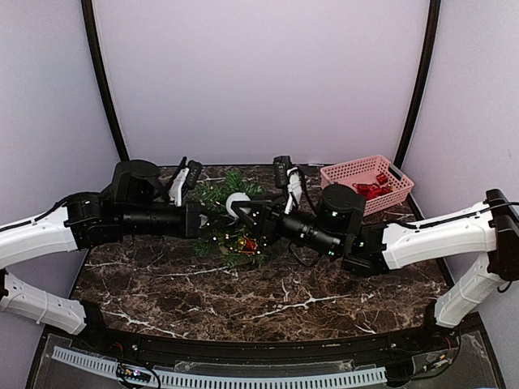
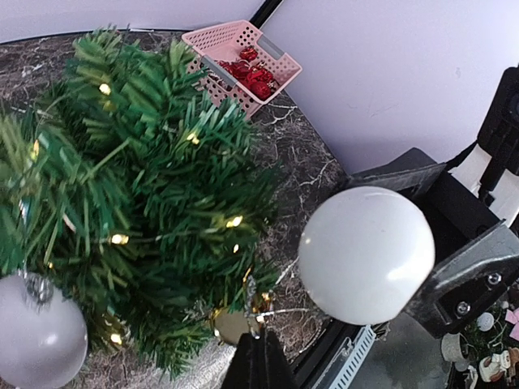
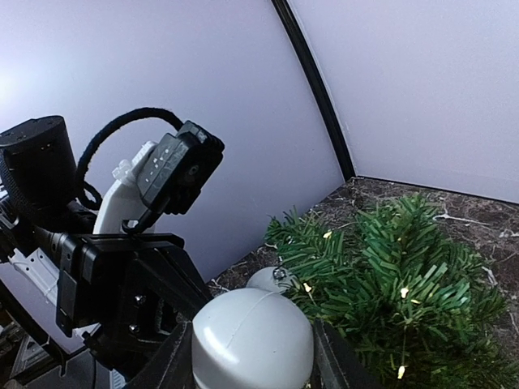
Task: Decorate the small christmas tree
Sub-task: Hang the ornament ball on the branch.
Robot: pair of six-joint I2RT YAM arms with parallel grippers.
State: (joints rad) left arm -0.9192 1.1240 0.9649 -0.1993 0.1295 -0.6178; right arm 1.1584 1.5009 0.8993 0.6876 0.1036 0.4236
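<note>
The small christmas tree (image 1: 227,217) stands at the back middle of the marble table, its tiny lights on. My right gripper (image 1: 240,206) is closing on a white ball ornament (image 3: 253,340) at the near side of the tree (image 3: 397,275). The ball (image 2: 365,253) fills the jaws. Another white ball (image 2: 36,340) hangs from a branch. My left gripper (image 2: 261,352) is shut, with its tips at a silver thread beside a gold ornament (image 2: 231,324) low in the tree (image 2: 138,178). I cannot tell if the thread is pinched.
A pink basket (image 1: 366,183) with red ornaments (image 1: 373,189) stands at the back right corner. In the left wrist view the basket (image 2: 240,50) lies beyond the tree. Both arms meet over the tree. Purple walls close in the table at the back and sides.
</note>
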